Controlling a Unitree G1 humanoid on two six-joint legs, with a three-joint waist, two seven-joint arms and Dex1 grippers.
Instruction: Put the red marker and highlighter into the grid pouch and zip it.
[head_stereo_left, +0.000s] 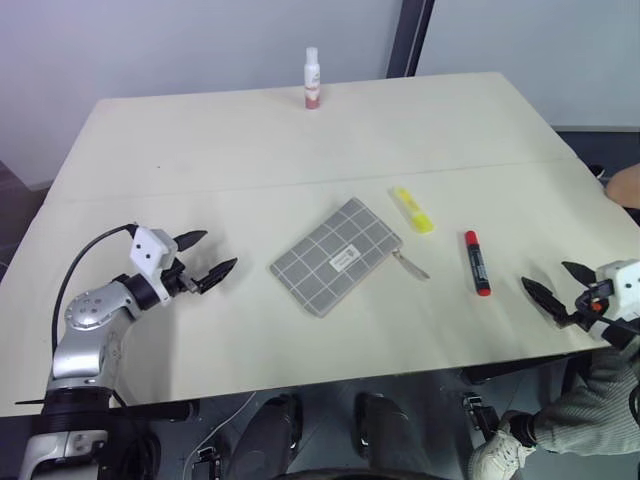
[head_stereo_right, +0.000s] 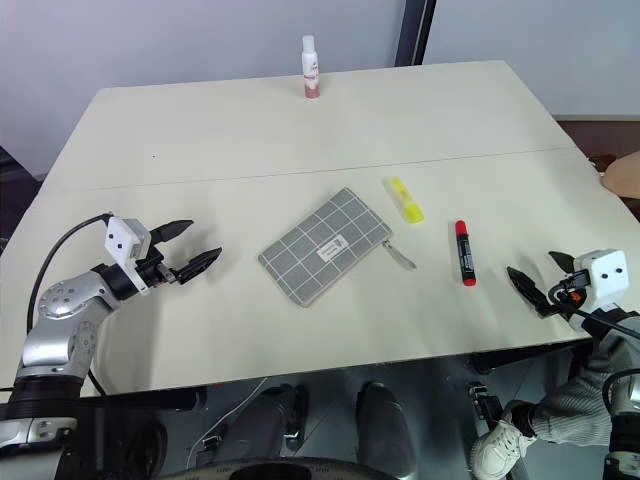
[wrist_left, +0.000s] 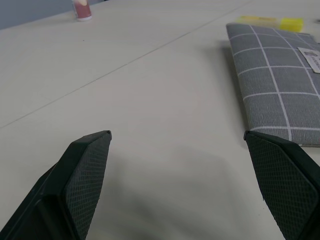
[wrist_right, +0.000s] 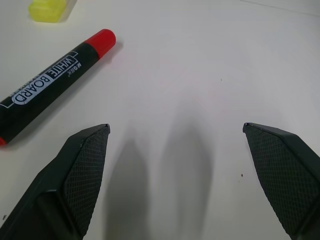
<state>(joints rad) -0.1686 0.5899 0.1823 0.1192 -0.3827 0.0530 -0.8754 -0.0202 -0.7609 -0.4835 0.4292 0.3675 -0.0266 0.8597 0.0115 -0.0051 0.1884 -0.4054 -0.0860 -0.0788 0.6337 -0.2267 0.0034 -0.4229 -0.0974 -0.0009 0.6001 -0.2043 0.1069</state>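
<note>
left gripper (head_stereo_left: 205, 258): spread wide, holding nothing | right gripper (head_stereo_left: 556, 284): spread wide, holding nothing, above table (head_stereo_left: 250, 150)

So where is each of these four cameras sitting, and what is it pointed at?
Left eye view: on the head, looking down over the table; both arms show, left gripper and right gripper open.
Right eye view: beside it, same scene.
Left wrist view: on the left wrist, past its two fingers at the grid pouch.
Right wrist view: on the right wrist, past its fingers at the red marker.
Both wrist views share the highlighter.
</note>
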